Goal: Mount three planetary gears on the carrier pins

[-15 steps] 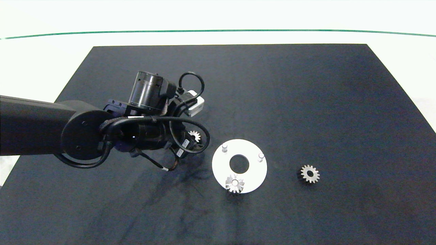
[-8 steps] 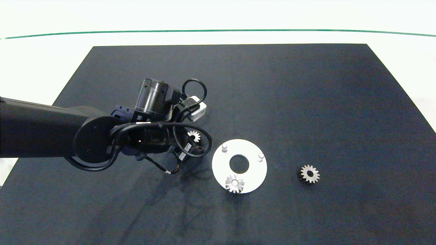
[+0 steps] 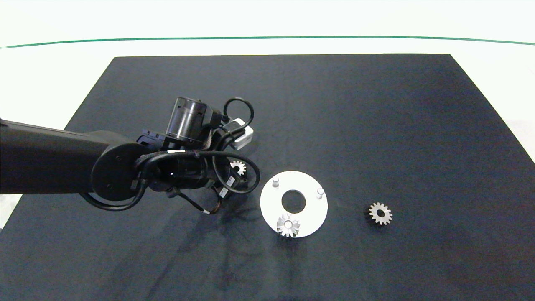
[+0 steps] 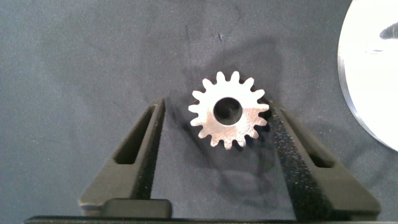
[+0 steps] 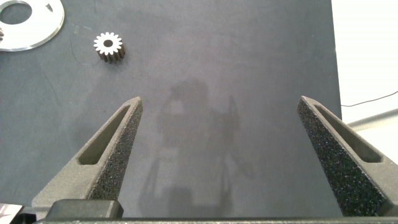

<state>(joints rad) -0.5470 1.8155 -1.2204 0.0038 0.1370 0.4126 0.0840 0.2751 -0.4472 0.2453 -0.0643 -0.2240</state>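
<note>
A gear (image 4: 229,117) is bracketed by the spread left fingers (image 4: 144,152), one tooth touching a pad. The right fingers (image 5: 115,149) are held wide apart, a second gear (image 5: 109,46) well beyond them.

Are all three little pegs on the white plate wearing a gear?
No, only one gear sits on the white plate; two pegs are bare.

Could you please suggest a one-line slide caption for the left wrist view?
Left gripper with open jaws straddling a planetary gear lying flat on the black mat, carrier plate alongside.
</note>
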